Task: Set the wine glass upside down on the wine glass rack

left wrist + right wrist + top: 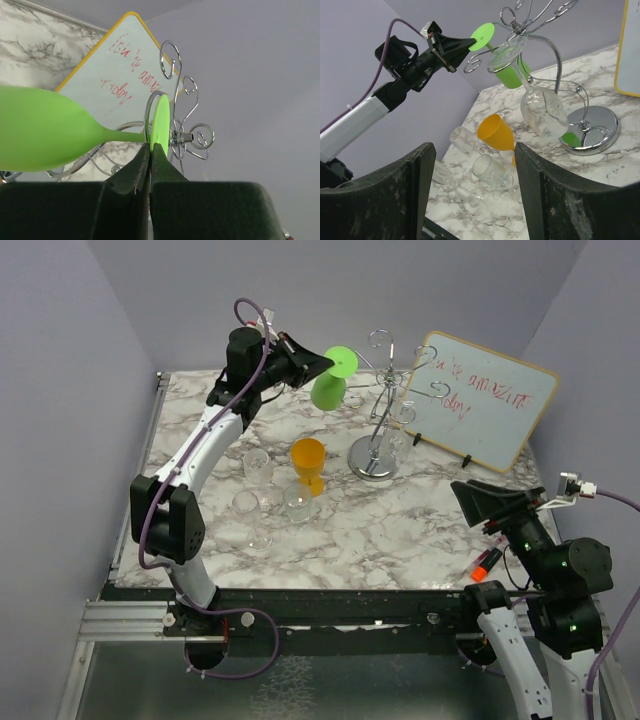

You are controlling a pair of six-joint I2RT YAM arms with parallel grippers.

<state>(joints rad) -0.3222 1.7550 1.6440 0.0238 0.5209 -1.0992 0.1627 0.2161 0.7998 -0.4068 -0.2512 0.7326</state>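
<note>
Gripping the thin edge of the foot of the green wine glass (328,390), the left tool (322,362) is fully closed on it, raised above the far left of the counter (400,530); glass is in the air, tilted, foot up by the tool, bowl lower and toward the counter; wrist view puts the foot just beside a spiral arm, contact cannot be told; three clear glasses (257,465) stand on the counter near the left arm; orange glass (308,462) just right of them, near the base of the rack; wine glass rack (375,455) upright at centre far; one hanging clear glass (540,107) is on a rack arm, foot up, bowl down, tilted; white board (480,400) with red writing leans behind the rack, to the right; right tool (480,502) part open, holding nothing, over the near right of the counter; marker (485,562) lies below it
</note>
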